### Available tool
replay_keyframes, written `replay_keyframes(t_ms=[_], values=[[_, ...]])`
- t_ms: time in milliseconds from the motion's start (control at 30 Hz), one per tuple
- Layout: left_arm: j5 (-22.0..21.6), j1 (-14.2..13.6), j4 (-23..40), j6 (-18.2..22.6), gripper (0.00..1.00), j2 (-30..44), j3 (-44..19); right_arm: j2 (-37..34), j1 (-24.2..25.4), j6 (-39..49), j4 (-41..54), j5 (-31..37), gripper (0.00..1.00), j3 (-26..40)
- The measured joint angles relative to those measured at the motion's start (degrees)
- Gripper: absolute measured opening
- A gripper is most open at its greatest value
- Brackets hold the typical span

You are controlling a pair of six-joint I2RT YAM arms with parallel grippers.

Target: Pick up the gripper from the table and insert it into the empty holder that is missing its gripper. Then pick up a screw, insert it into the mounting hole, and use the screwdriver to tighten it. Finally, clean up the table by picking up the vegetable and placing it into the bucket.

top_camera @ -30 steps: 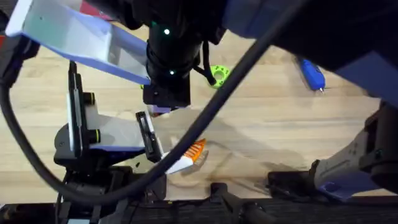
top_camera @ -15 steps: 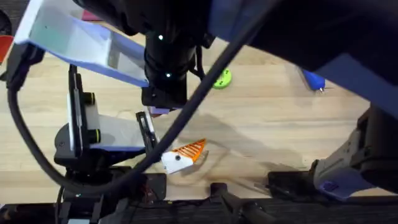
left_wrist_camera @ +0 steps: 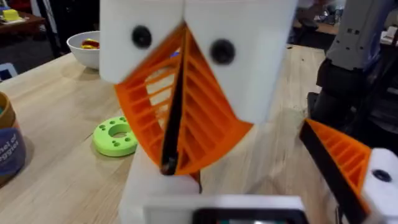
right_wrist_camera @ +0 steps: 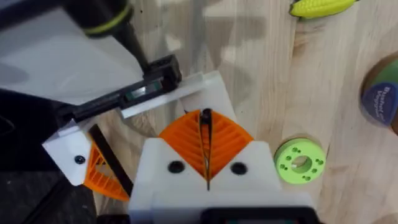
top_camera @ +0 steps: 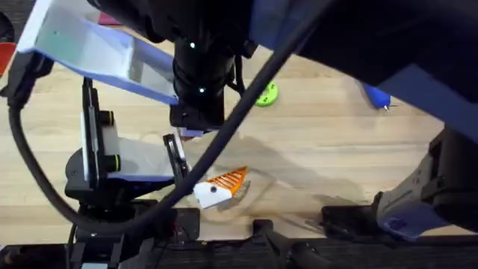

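Observation:
My right gripper (right_wrist_camera: pixel 205 117) points down, shut, orange pads pressed together. A small dark bit shows at its tips (left_wrist_camera: pixel 168 164); I cannot tell whether it is a screw. Right under the tips stands a white part (left_wrist_camera: pixel 154 183) of my left gripper (left_wrist_camera: pixel 236 157), which is open. The left gripper's other finger is a white holder (top_camera: pixel 209 194) with a dark dot, carrying an orange gripper wedge (top_camera: pixel 230 179). The blue screwdriver (top_camera: pixel 376 95) lies far right, half hidden by the arm. The yellow vegetable (right_wrist_camera: pixel 320 7) lies near the brown bucket (right_wrist_camera: pixel 382 99).
A green disc with holes (top_camera: pixel 267 93) lies just beyond the grippers. A white bowl (left_wrist_camera: pixel 84 46) stands at the far side of the table. The right arm's dark bulk and a black cable (top_camera: pixel 246 127) cross the middle of the overhead view. The right arm's base (top_camera: pixel 418 202) sits lower right.
A second ago the dark arm covered less of the screwdriver and green disc. The holder with the orange wedge has stayed in place. Nothing has moved in the last half second.

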State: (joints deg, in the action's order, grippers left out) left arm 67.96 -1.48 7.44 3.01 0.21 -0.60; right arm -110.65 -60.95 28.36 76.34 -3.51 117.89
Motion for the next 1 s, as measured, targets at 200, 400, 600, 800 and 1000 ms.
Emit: replay_keyframes(t_ms=[200, 400, 600, 800, 1000], values=[[0.1, 0.0, 0.0, 0.0, 0.985, 0.0, 0.0, 0.0, 0.0, 0.0, 0.0, 0.0, 0.599, 0.0], [0.1, 0.0, 0.0, 0.1, 0.985, 0.0, 0.0, 0.0, 0.0, 0.2, 0.0, 0.0, 0.99, 0.0], [0.1, 0.0, 0.0, 0.2, 0.985, 0.0, 0.0, 0.0, 0.8, -1.9, -0.7, 0.0, 0.991, 0.0], [0.1, 0.0, 0.0, 0.2, 0.985, 0.0, 0.0, 4.3, 3.7, -6.9, -7.5, -0.1, 0.991, -6.4], [0.1, 0.0, 0.0, 0.2, 0.985, 0.0, 0.0, 15.9, 8.4, -12.3, -15.5, -0.5, 0.991, -20.2]])
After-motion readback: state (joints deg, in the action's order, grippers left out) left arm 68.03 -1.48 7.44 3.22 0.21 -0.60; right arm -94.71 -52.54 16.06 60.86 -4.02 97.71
